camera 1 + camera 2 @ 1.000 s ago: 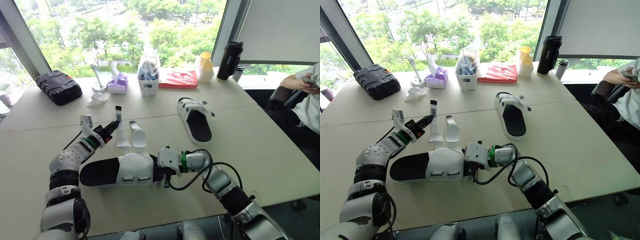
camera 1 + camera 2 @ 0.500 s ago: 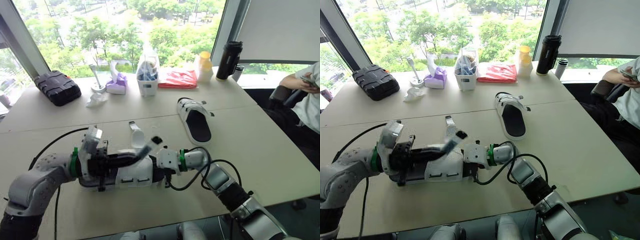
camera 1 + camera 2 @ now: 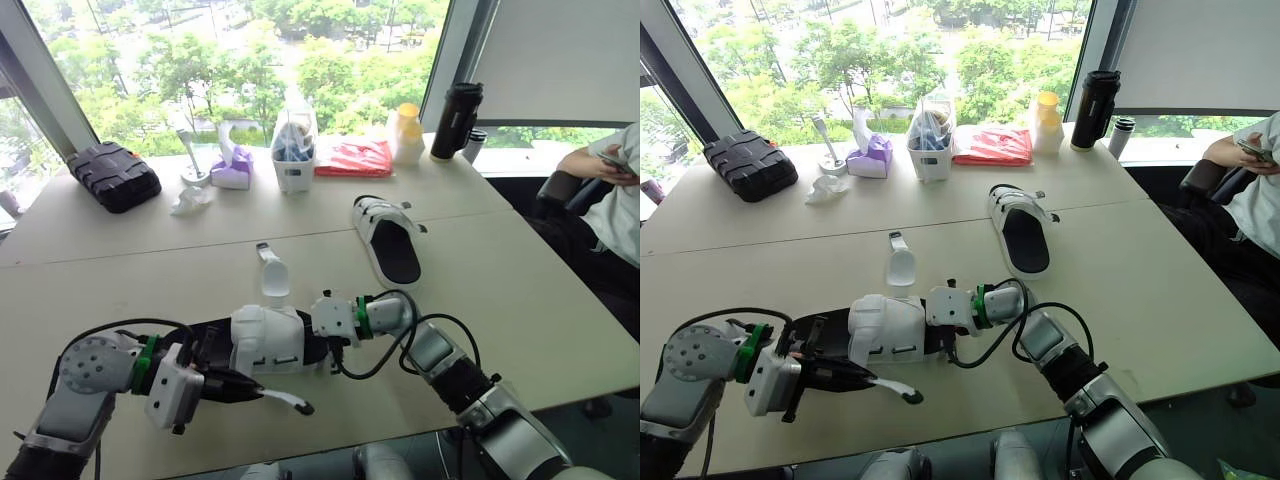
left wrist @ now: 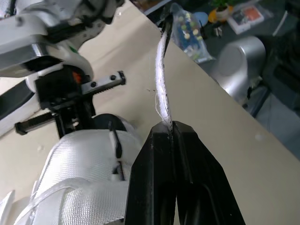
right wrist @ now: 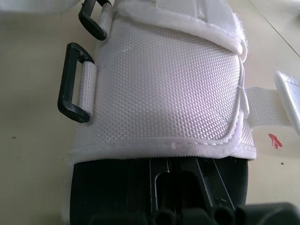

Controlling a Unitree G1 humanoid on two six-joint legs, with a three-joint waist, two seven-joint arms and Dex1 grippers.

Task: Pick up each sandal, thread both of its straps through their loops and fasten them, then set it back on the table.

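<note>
At the near edge of the table [image 3: 520, 300], we find the left gripper [image 4: 168, 124] clamped tight on a white strap [image 4: 161, 79] of the nearer sandal [image 3: 270, 340]. The fingers [image 4: 150, 178] meet with no gap, and the strap is pinched edge-on between their tips. Beyond the tips the strap runs out free towards the table edge and ends in a dark tip. Its other end leads back to the sandal's white woven upper, which lies just beside the gripper.

The right gripper [image 3: 322, 330] sits against one end of the same sandal, touching its black sole [image 5: 112, 187]. We cannot tell whether it is gripping. In the right wrist view, two black loops [image 5: 75, 82] stand along one edge of the upper, and no strap passes through the nearer one. The sandal's second strap [image 3: 272, 272] lies flat on the table on the far side of the upper, pointing away from the robot.

The other sandal [image 3: 390, 240] rests sole-down further back and to the right, well apart from both grippers.

Along the window side we note a black case [image 3: 115, 175], a crumpled tissue [image 3: 193, 200], a purple tissue box [image 3: 235, 170], a white basket [image 3: 295, 150], a red packet [image 3: 355, 158], a yellow-capped bottle [image 3: 405, 133] and a black flask [image 3: 452, 120]. A person [image 3: 610, 190] sits at the right edge.
</note>
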